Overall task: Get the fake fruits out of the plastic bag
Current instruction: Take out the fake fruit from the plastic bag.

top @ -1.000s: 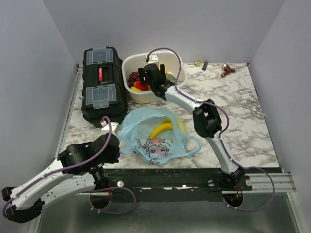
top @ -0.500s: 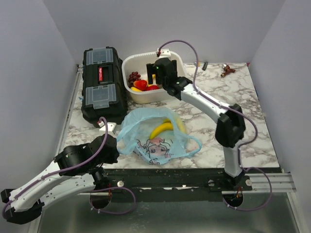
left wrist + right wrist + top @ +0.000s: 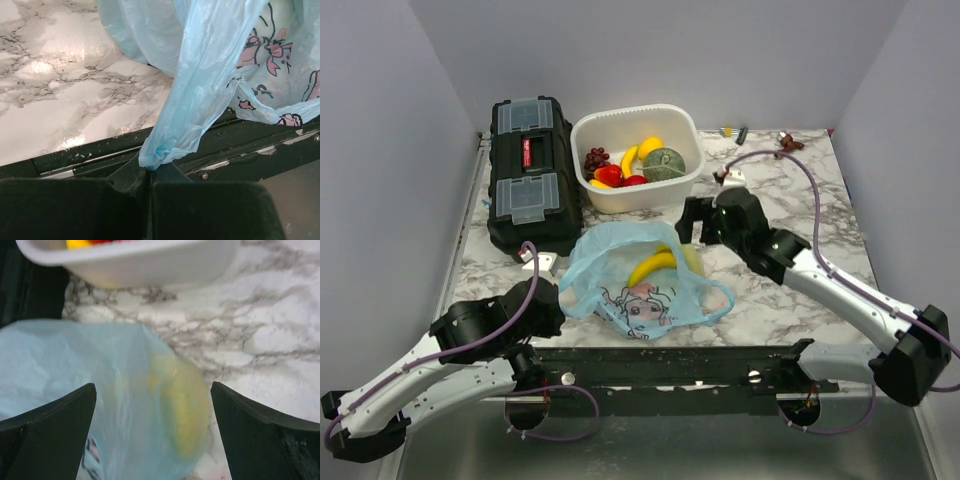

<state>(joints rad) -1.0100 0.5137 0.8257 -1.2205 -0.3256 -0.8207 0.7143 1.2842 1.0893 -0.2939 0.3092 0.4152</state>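
The light-blue plastic bag (image 3: 640,285) lies at the table's near edge. Yellow bananas (image 3: 654,266) show through it. My left gripper (image 3: 556,303) is at the bag's left side; in the left wrist view it (image 3: 149,172) is shut on a bunched bag handle (image 3: 172,140). My right gripper (image 3: 692,228) is open and empty just above the bag's far right edge. In the right wrist view it (image 3: 153,386) spans a blurred yellow shape (image 3: 187,410) inside the bag (image 3: 75,370). Grapes (image 3: 595,157), a red piece (image 3: 611,175), a banana (image 3: 630,158) and a green melon (image 3: 663,165) lie in the white tub (image 3: 686,125).
A black toolbox (image 3: 528,185) stands left of the tub. Small items lie at the far right: a brown piece (image 3: 787,144) and a dark clip (image 3: 741,134). The black rail (image 3: 720,362) runs along the near edge.
My right arm has drawn back from over the tub toward the near right and now hovers by the bag. The melon in the tub is now uncovered. The left arm has barely moved.
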